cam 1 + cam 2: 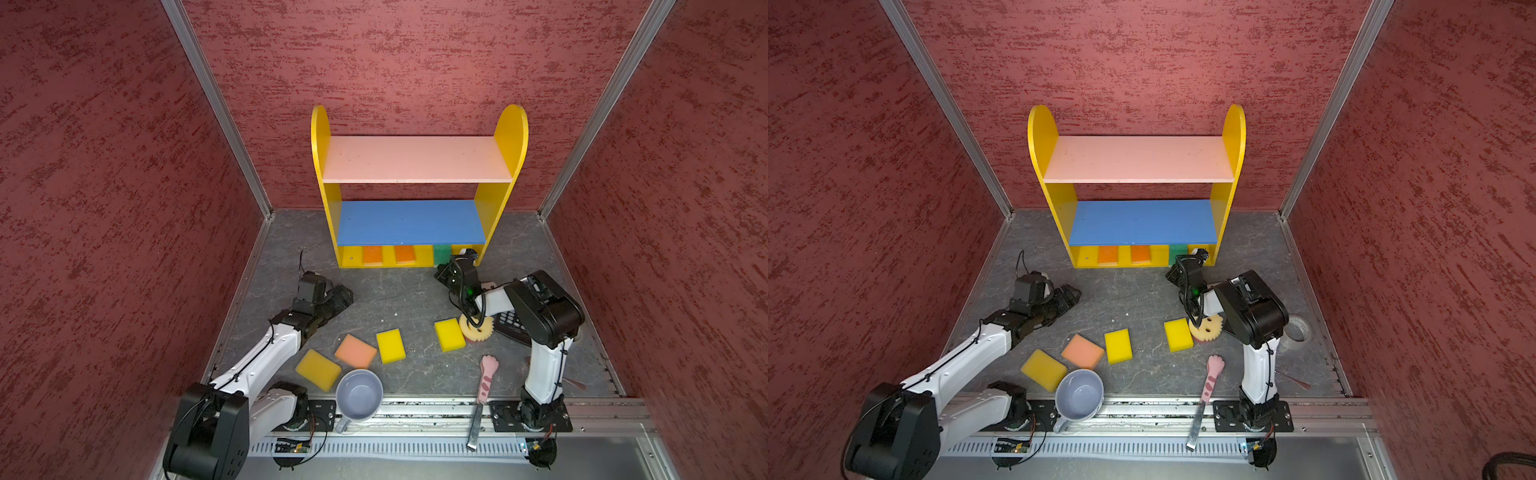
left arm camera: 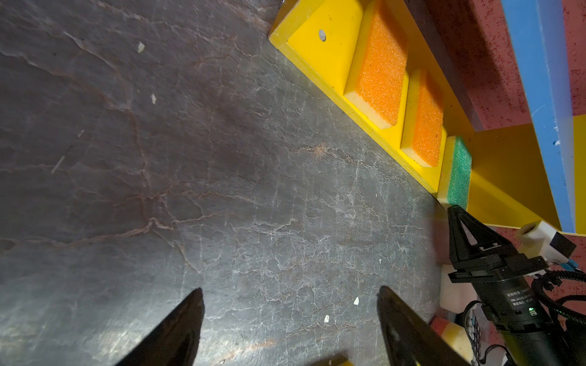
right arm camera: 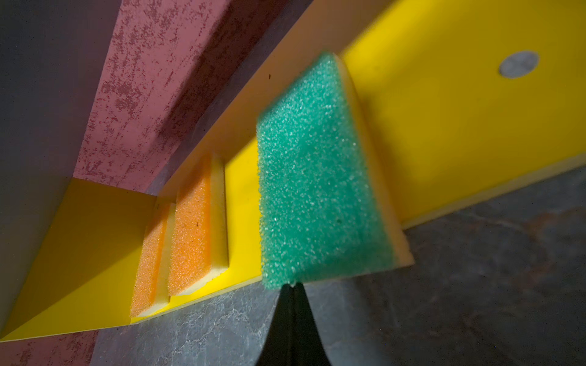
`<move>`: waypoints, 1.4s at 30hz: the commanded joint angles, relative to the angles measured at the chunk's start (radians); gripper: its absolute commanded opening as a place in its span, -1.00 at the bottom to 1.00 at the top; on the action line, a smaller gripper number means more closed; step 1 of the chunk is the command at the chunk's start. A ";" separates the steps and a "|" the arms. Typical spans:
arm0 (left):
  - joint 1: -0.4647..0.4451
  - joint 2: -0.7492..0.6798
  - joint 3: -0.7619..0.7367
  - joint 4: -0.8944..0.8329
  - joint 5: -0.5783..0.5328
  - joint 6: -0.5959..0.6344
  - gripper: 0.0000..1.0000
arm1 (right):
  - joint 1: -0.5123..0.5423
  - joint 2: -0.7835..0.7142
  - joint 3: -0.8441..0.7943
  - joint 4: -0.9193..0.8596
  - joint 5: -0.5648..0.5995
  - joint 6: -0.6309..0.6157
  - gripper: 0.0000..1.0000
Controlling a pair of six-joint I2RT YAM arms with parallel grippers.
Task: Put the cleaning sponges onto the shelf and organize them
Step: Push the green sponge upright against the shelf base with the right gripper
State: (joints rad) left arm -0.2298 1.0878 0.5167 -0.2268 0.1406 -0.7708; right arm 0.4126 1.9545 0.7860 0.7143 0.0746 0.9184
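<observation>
In both top views the shelf (image 1: 415,160) stands against the back wall, and I see its pink and blue boards bare. On its yellow bottom board lie two orange sponges (image 1: 372,255) and, nearer the right arm's end, a green sponge (image 1: 441,254) that pokes out over the front edge. My right gripper (image 1: 448,268) sits just in front of the shelf, at that green sponge. My left gripper (image 1: 343,297) hangs over the floor, near the shelf's front at the orange-sponge end. Well in front of the shelf, three yellow sponges (image 1: 390,345), a peach sponge (image 1: 355,351) and a round smiley sponge (image 1: 486,332) lie on the floor.

From the left wrist, the left fingers (image 2: 406,326) stand wide apart with only floor between them. The shelf's bottom board and its three sponges lie ahead.

From the right wrist, the right jaws are pressed together into one black tip and grip nothing. The tip touches the near edge of the green sponge (image 3: 320,177), which lies skewed across the board's front lip, beside the orange sponges (image 3: 190,228).
</observation>
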 commanded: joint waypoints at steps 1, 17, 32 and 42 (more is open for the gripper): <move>0.003 0.007 -0.004 0.015 0.012 -0.002 0.70 | -0.014 0.000 -0.016 0.035 0.009 0.033 -1.00; 0.000 0.037 -0.015 0.041 0.013 -0.005 0.70 | -0.075 0.076 -0.108 0.177 -0.027 0.175 -1.00; -0.007 0.057 -0.018 0.050 0.008 -0.015 0.70 | -0.099 0.178 -0.065 0.225 -0.083 0.212 -1.00; -0.015 0.072 -0.005 0.048 0.002 -0.016 0.70 | -0.110 0.174 -0.047 0.201 -0.075 0.201 -1.00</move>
State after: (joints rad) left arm -0.2382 1.1477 0.5030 -0.1837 0.1520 -0.7811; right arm 0.3157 2.0884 0.7490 1.0027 -0.0044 1.0927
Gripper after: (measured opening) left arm 0.852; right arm 0.041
